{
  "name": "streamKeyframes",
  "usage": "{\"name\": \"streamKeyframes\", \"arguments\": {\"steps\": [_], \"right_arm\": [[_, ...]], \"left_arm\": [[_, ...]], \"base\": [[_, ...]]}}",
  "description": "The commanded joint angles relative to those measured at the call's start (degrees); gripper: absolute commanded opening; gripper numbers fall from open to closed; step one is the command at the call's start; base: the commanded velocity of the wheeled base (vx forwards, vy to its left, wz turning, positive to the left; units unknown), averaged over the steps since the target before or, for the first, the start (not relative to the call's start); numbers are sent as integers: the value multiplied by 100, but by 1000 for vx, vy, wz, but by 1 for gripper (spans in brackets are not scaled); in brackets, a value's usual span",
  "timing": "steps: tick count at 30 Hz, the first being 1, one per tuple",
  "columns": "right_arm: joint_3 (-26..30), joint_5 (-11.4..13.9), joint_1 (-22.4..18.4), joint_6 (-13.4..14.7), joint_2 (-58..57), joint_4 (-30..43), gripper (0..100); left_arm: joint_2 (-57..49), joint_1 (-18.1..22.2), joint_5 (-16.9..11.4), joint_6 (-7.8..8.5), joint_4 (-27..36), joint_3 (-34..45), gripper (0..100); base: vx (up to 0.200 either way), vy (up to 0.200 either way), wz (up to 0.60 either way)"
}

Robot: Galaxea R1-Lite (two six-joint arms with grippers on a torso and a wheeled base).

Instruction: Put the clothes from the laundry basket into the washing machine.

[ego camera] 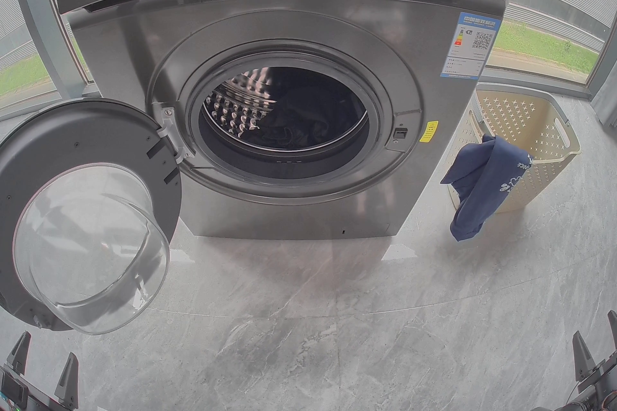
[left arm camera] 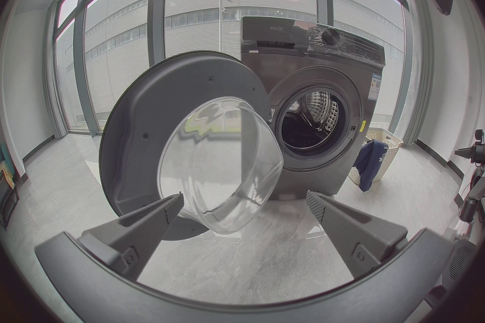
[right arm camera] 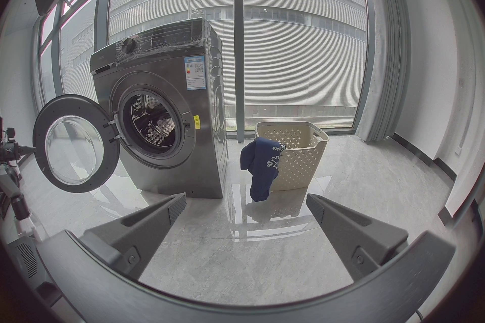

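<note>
A navy blue cloth [ego camera: 485,181] is hanging over the rim of the beige perforated plastic laundry basket [ego camera: 546,136], just beside the grey front-loading washing machine [ego camera: 321,14]. Its round glass-bowled door [ego camera: 83,219] is standing open, with a dark garment [ego camera: 302,117] lying in the drum. The left claw [left arm camera: 243,199] and right claw [right arm camera: 245,200] are gaping wide, holding nothing.

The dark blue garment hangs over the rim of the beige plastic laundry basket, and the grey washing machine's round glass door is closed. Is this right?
Not quite: the round glass door stands wide open, as the head view shows. The dark blue garment hangs as stated.
</note>
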Motion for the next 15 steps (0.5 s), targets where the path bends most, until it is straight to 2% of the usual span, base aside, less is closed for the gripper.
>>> {"name": "streamKeyframes", "arguments": {"steps": [1,15], "right_arm": [[101,-2,-7,3,-24,-4,100],[101,-2,2,-5,-24,-4,100]], "left_arm": [[-19,0,2,-4,0,92,100],[-19,0,2,-4,0,92,100]], "base": [[0,-200,0],[0,-200,0]]}}
